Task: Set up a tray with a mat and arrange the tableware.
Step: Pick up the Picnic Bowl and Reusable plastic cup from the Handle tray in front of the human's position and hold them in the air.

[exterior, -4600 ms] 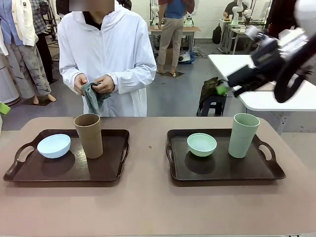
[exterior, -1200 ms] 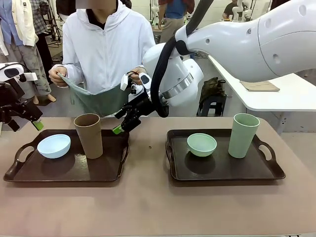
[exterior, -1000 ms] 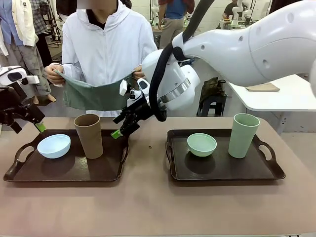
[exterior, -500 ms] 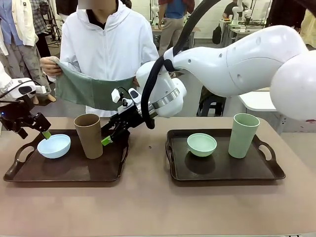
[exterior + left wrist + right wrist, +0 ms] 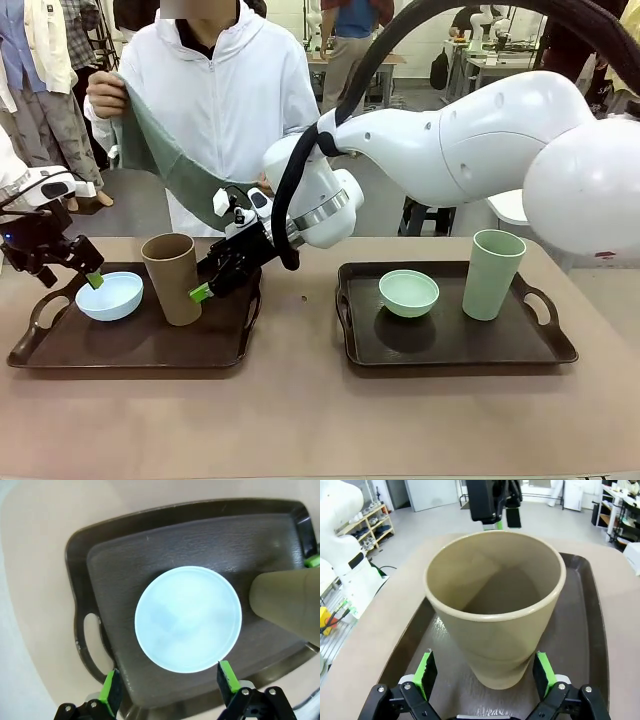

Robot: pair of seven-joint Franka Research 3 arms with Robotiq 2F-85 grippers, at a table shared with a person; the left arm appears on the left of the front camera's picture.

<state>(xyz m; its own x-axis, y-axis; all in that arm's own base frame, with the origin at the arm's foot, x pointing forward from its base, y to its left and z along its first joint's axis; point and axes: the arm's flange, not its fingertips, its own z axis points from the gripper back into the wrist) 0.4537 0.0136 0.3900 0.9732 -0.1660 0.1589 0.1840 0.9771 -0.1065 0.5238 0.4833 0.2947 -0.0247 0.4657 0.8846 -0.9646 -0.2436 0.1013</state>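
Fingers (image 5: 111,692) spread, hovered with the left gripper (image 5: 168,682) above the blue bowl (image 5: 188,618) on the left tray (image 5: 100,345). Flanked the brown cup (image 5: 495,605) beside it with the right gripper (image 5: 482,676), likewise spread, contact unclear. Found the mint bowl (image 5: 408,291) and green cup (image 5: 493,273) on the right tray (image 5: 450,352), a person's (image 5: 230,90) green cloth (image 5: 160,160) held up beyond the counter (image 5: 300,420).

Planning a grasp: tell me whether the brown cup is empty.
Empty: right wrist view looks into the brown cup, bare inside.
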